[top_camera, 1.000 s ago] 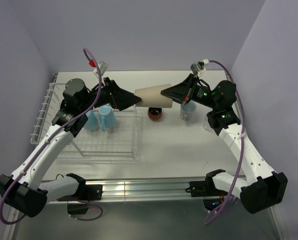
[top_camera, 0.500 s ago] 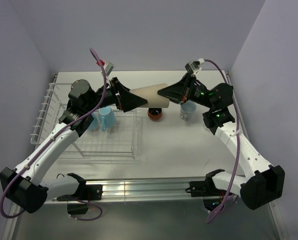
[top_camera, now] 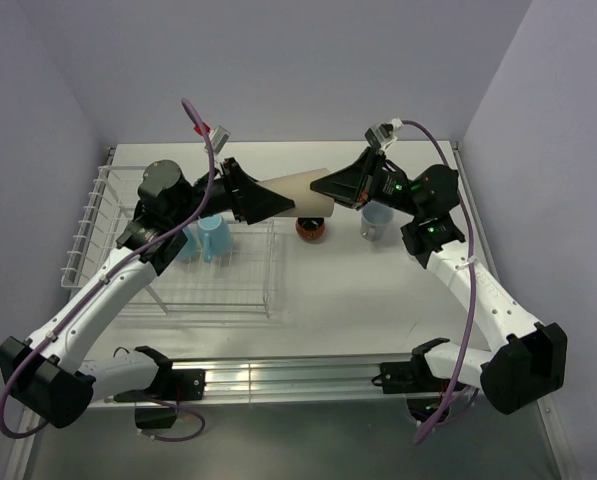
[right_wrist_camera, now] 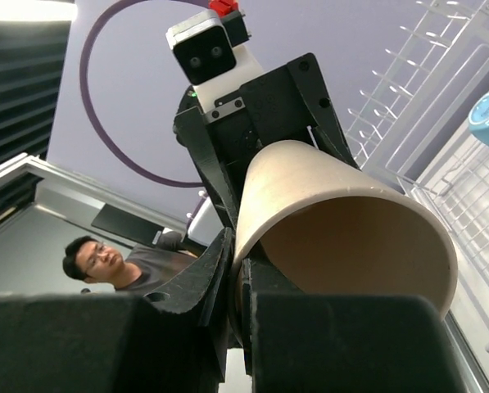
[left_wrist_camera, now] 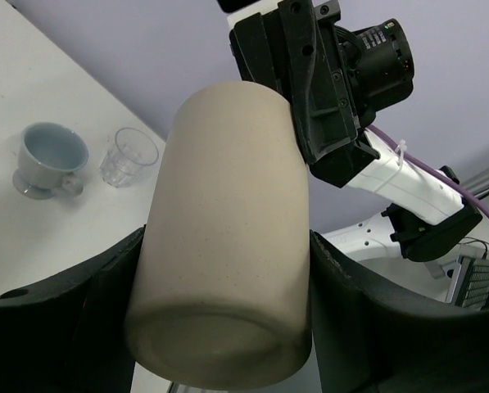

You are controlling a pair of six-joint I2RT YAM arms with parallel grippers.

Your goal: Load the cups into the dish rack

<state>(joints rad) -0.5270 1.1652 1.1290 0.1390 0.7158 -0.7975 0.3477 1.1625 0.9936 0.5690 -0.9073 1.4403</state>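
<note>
A tall cream cup hangs on its side in mid-air between both arms. My left gripper has its fingers against both sides of the cup's base. My right gripper is shut on the cup's rim wall, one finger inside, one outside. Two light blue cups stand in the white wire dish rack at the left. A small red-orange cup sits on the table under the held cup. Another light blue cup stands to its right.
A clear glass stands beside the light blue cup on the white table. The rack's raised end shows behind the left wrist. Walls close the table at the back and both sides.
Both arms have shifted a little with the cream cup. The left gripper's jaws have closed in from wide open onto the cup's base. The right gripper has stayed shut on the rim.
</note>
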